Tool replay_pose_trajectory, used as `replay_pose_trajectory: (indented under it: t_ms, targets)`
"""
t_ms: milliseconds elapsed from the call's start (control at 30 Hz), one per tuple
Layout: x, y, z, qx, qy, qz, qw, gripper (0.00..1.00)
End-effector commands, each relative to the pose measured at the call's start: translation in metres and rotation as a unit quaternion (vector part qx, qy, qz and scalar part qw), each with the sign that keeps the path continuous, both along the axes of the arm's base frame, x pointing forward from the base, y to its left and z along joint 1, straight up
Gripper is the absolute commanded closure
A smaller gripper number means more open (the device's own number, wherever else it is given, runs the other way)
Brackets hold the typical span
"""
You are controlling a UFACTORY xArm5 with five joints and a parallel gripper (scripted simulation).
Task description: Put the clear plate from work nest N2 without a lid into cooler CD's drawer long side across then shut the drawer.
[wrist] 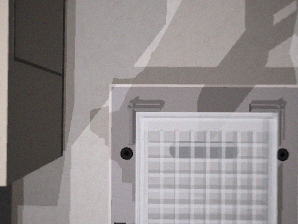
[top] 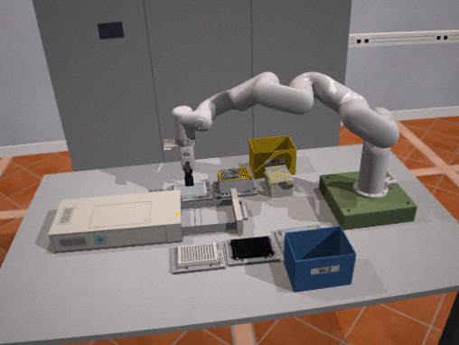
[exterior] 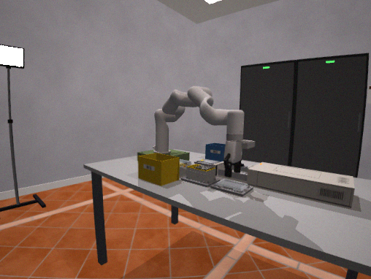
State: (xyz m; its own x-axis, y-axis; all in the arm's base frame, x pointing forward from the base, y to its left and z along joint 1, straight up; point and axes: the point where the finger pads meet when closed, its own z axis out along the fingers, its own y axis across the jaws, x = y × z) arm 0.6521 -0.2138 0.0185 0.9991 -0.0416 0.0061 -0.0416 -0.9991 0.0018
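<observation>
The clear plate point(top: 197, 191) point(exterior: 231, 185) point(wrist: 212, 176) has no lid and lies flat in its grey nest point(exterior: 242, 193) point(wrist: 120, 172) behind the cooler's drawer side. My gripper point(top: 189, 183) point(exterior: 232, 173) is open and empty, pointing down a little above this plate; its fingers do not show in the wrist view. The cream cooler CD point(top: 117, 214) point(exterior: 299, 180) point(wrist: 3, 90) stands at the left in the top view. Its drawer point(top: 205, 218) is pulled out, with the front panel point(top: 238, 212) to the right. The amber lamp point(top: 176, 214) point(exterior: 261, 163) is lit. No plate shows in the visible part of the drawer.
A yellow-topped rack point(top: 234, 179) point(exterior: 201, 174) stands on the neighbouring nest, and a pale stack point(top: 278, 181) beside it. Yellow bin W1 point(top: 272, 155) point(exterior: 158, 169) is behind. A white plate point(top: 197, 254), a black plate point(top: 251, 247) and blue bin W2 point(top: 319, 259) point(exterior: 215, 151) are on the drawer's other side.
</observation>
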Motion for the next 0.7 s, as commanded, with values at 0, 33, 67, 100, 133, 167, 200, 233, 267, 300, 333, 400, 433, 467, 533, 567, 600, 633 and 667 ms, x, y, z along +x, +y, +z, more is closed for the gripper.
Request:
replay_pose_trajectory:
  t_ms: [0,33,67,100,133,167,200,233,267,300,333,400,433,467,533,567,600,633,667]
  targets:
    - [0.002,-0.001,-0.005,-0.003,-0.002,0.000,1.000,0.00]
    - [0.002,-0.001,-0.007,-0.003,-0.002,0.000,1.000,0.00]
    - [0.002,-0.001,-0.009,-0.003,-0.002,0.000,1.000,0.00]
    - [0.002,-0.001,-0.010,-0.003,-0.002,0.000,1.000,0.00]
    - [0.002,-0.001,-0.010,-0.003,-0.002,0.000,1.000,0.00]
    - [0.002,-0.001,-0.010,-0.003,-0.002,0.000,1.000,0.00]
    - [0.002,-0.001,-0.012,-0.003,-0.002,0.000,1.000,0.00]
    - [0.002,-0.001,-0.014,-0.003,-0.002,0.000,1.000,0.00]
    - [0.002,-0.001,-0.015,-0.003,-0.002,0.000,1.000,0.00]
    - [0.002,-0.001,-0.017,-0.003,-0.002,0.000,1.000,0.00]
    - [0.002,-0.001,-0.019,-0.003,-0.002,0.000,1.000,0.00]
    - [0.002,-0.001,-0.022,-0.003,-0.002,0.000,1.000,0.00]
    - [0.002,-0.001,-0.023,-0.003,-0.002,0.000,1.000,0.00]
    - [0.002,-0.001,-0.023,-0.003,-0.002,0.000,1.000,0.00]
    - [0.002,-0.001,-0.023,-0.003,-0.002,0.000,1.000,0.00]
    - [0.002,-0.001,-0.023,-0.003,-0.002,0.000,1.000,0.00]
    - [0.002,-0.001,-0.023,-0.003,-0.002,0.000,1.000,0.00]
    - [0.002,-0.001,-0.023,-0.003,-0.002,0.000,1.000,0.00]
    - [0.002,-0.001,-0.023,-0.003,-0.002,0.000,1.000,0.00]
